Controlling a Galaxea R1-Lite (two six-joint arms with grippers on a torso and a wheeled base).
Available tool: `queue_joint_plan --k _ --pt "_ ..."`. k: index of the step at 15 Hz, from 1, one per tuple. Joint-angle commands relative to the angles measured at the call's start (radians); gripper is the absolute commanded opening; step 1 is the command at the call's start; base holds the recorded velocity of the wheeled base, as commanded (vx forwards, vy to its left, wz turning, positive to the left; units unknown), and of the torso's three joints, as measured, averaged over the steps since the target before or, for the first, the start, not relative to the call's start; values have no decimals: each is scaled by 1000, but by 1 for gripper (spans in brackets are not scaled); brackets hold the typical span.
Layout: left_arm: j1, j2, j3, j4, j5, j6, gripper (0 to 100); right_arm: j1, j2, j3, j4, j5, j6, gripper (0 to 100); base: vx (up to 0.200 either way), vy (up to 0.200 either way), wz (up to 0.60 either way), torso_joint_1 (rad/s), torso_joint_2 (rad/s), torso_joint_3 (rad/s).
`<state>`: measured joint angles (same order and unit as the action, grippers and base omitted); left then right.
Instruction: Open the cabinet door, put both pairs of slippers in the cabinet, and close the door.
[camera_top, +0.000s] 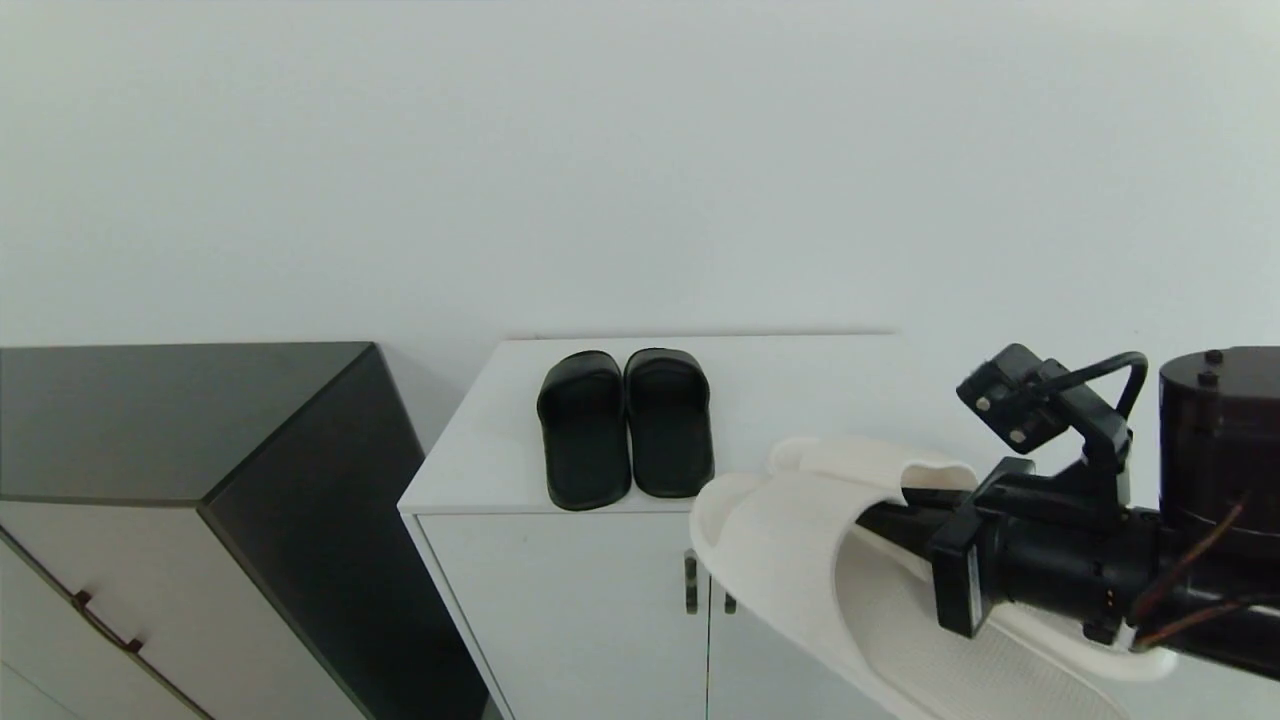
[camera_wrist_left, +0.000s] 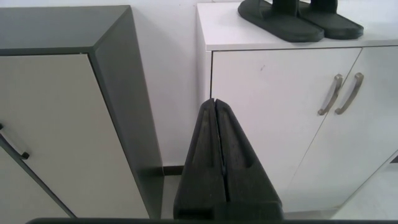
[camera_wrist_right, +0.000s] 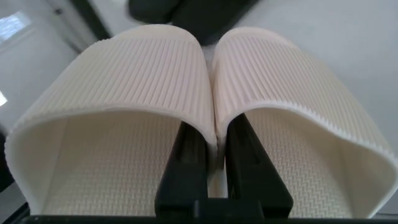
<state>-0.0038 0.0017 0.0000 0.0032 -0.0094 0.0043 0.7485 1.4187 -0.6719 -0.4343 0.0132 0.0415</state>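
A pair of black slippers lies side by side on top of the white cabinet, whose two doors are closed with their handles meeting at the middle. My right gripper is shut on a pair of white slippers, one finger inside each slipper, pinching their inner walls together. It holds them in the air in front of the cabinet's right part. My left gripper is shut and empty, low before the cabinet's left edge.
A dark cabinet with pale doors stands to the left of the white cabinet, with a narrow gap between them. A plain white wall rises behind both.
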Motion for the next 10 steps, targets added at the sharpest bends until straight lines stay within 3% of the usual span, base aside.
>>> queue_joint_plan --k 1,4,10 --pt "1 0 0 0 0 -3 0 12 -50 32 0 25 0 0 0 0 0 0 0 0" --pt "1 0 0 0 0 -3 0 12 -43 37 -4 48 8 0 0 0 0 0 0 0" --pt "1 0 0 1 -3 -3 0 14 -41 55 -3 56 9 0 -200 0 0 1 2 1"
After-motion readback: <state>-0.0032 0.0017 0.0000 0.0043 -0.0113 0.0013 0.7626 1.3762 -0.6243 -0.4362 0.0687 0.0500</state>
